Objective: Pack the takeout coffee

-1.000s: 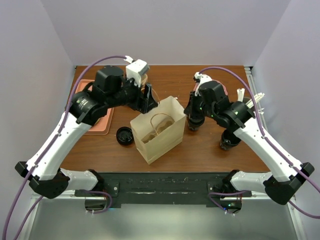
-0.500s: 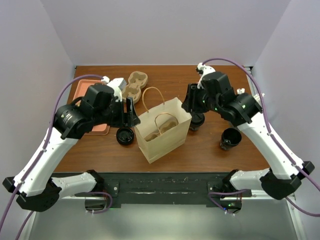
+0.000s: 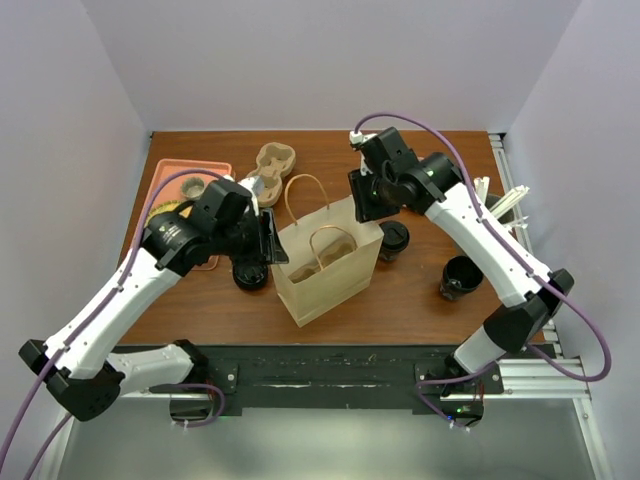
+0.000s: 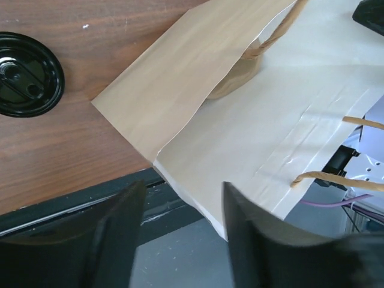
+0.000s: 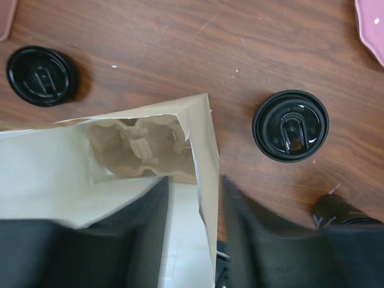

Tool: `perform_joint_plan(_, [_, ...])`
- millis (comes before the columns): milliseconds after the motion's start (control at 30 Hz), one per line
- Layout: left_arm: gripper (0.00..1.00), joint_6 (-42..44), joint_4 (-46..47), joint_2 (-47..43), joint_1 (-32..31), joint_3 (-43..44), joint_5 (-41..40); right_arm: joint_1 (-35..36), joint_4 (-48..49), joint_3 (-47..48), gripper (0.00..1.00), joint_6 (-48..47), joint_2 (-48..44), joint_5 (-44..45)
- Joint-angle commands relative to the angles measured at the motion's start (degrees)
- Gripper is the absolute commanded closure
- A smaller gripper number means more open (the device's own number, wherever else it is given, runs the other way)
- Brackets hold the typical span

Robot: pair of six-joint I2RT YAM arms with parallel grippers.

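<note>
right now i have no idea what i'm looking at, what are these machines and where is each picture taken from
These are two robot arms bolted at the near edge of a table. The wide picture looks down from above and behind them. The other two pictures come from a camera on each wrist, so the dark shapes at the bottom are that arm's own fingers. On the table stand an open paper bag with a pulp carrier inside, three black cups, a second carrier and a tray. The left gripper and right gripper hover at the bag's two sides, both open, holding nothing.
</note>
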Motion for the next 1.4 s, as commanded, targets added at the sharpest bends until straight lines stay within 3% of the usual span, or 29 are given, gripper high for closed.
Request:
perform_joint_plan(0, [0.55, -0.30, 5.60, -0.46, -0.22, -2.56, 2.78, -0.27, -1.63, 0.98, 0.70, -1.70, -0.17, -0.13])
perform_joint_plan(67, [0.72, 1.19, 5.70, 1.91, -0.22, -0.98, 2.17, -0.27, -1.81, 2.02, 0.92, -0.56, -0.35, 0.05])
perform_joint_plan(133, [0.90, 4.88, 3.24, 6.37, -0.30, 5.04, 0.77, -0.27, -2.94, 3.78, 1.00, 0.50, -0.26, 0.31])
perform_joint_plan(200, [0.99, 8.21, -3.13, 10.42, -0.22, 12.34, -1.16, -0.18, -5.57, 8.08, 1.00, 2.60, 0.27, 0.22])
perform_joint_plan(233, [1.00, 8.84, -5.27, 14.01, -0.30, 20.22, -3.61, -0.18, -6.46, 9.49, 1.00, 3.48, 0.62, 0.31])
perform_joint_plan(333, [1.00, 9.20, -9.24, 16.24, -0.13, 25.48, -7.30, -0.18, -7.43, 10.04, 1.00, 6.74, -0.69, 0.05])
perform_joint_plan(467, [1.00, 9.20, -4.51, 13.61, 0.84, 14.16, -3.30, -0.18, -1.73, -3.81, 1.00, 9.73, -5.44, -1.45])
perform_joint_plan(533, [1.00, 8.15, -2.04, 12.82, 1.10, 11.86, -1.80, -0.18, 0.73, -6.31, 1.00, 10.00, -6.23, -0.93])
perform_joint_plan(600, [0.87, 8.23, -2.38, 13.08, 1.89, 14.47, -1.87, -0.18, 0.13, -5.19, 0.96, 10.00, -5.36, -0.14])
perform_joint_plan(633, [0.86, 8.67, -3.09, 14.30, 2.15, 15.97, -2.40, -0.18, -0.57, -3.70, 0.96, 9.82, -4.66, 0.48])
perform_joint_plan(767, [0.68, 12.18, -8.18, 18.52, 2.51, 23.27, -4.60, -0.27, -3.46, 4.91, 0.79, 9.64, -1.76, 0.57])
perform_joint_plan(867, [0.63, 13.16, -10.83, 18.97, 2.60, 26.18, -6.18, -0.18, -4.71, 5.73, 0.79, 10.17, -1.75, 0.22])
perform_joint_plan(1067, [0.61, 11.58, -7.14, 13.88, 2.25, 15.65, -0.65, -0.10, -1.55, -3.84, 0.69, 11.58, -5.71, -1.19])
perform_joint_plan(1200, [0.58, 11.39, -5.82, 11.41, 1.89, 11.86, -0.12, -0.18, -1.98, -5.00, 0.64, 10.96, -5.88, 0.57])
perform_joint_plan(1267, [0.59, 11.84, -5.64, 11.41, 1.98, 11.25, 0.14, -0.10, -2.24, -4.74, 0.74, 10.44, -5.62, 0.66])
perform_joint_plan(1300, [0.73, 12.10, -4.77, 11.50, 1.98, 11.24, 0.49, -0.09, -2.16, -4.30, 0.81, 10.26, -5.36, 0.40])
perform_joint_plan(1333, [0.82, 12.10, -4.24, 11.76, 1.98, 11.76, 1.02, -0.18, -2.33, -3.77, 0.97, 9.91, -5.01, 0.22])
perform_joint_plan(1367, [0.90, 12.27, -4.24, 12.37, 1.89, 13.16, 0.94, -0.10, -3.29, -1.42, 1.00, 9.82, -4.05, 0.13])
